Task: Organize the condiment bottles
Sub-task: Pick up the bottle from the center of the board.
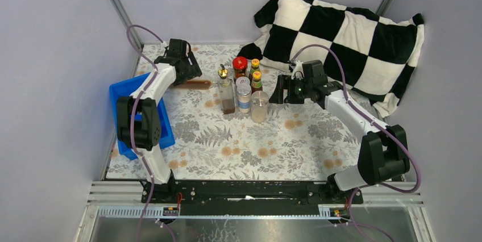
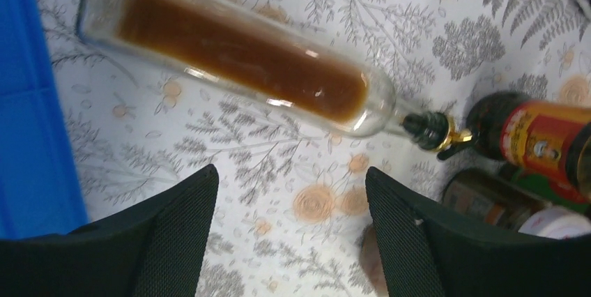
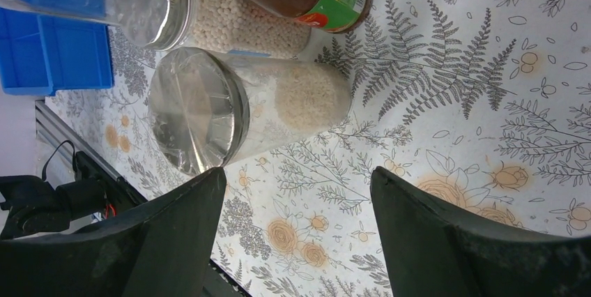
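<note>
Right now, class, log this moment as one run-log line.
left fingers: open, near lying gold-spouted bottle | right fingers: open, near silver-lidded shaker | other bottles: standing, clustered mid-table

Soft, even light is falling from above onto the worktop (image 1: 239, 140), leaving only faint shadows beside the upright bottles (image 1: 243, 91). In the left wrist view the lying bottle (image 2: 237, 60) is showing small white glints and slight blur, while the left tool (image 2: 290, 173) is looming dark and unfocused. The silver-lidded shaker (image 3: 244, 105) is catching pale glare
</note>
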Available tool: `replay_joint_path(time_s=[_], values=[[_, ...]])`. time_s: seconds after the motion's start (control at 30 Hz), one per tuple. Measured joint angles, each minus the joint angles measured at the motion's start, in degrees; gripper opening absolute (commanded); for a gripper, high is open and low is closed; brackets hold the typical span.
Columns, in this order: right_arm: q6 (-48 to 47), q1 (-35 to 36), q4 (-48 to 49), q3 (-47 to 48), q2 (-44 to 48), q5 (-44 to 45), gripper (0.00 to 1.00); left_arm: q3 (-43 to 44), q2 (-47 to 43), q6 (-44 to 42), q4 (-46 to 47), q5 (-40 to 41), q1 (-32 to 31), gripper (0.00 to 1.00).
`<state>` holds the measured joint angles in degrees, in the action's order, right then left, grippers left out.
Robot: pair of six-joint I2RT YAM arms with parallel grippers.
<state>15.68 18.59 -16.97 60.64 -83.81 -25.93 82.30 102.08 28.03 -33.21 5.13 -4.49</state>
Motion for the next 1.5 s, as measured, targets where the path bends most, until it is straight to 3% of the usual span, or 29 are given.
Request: replay_joint_path(time_s=[0.37,0.67,1.07,1.5], values=[[-0.4,0.0,-0.6,0.4,-2.8,1.0,0.83,9.1,10.2,14.4,-0.9,-0.7,-1.5,0.87],[-0.4,0.0,-0.3,0.4,-3.3,0.9,0.82,25.2,19.5,29.1,-8.9,4.8,-5.5,0.80],[-0.4,1.4,0.2,-0.3,-4.7,0.8,0.82,25.4,19.5,43.0,-22.9,13.7,-6.8,0.82],[-0.4,2.0,1.0,-0.5,-4.8,0.7,0.82,26.5,22.6,47.3,-25.6,16.6,-7.6,0.82]])
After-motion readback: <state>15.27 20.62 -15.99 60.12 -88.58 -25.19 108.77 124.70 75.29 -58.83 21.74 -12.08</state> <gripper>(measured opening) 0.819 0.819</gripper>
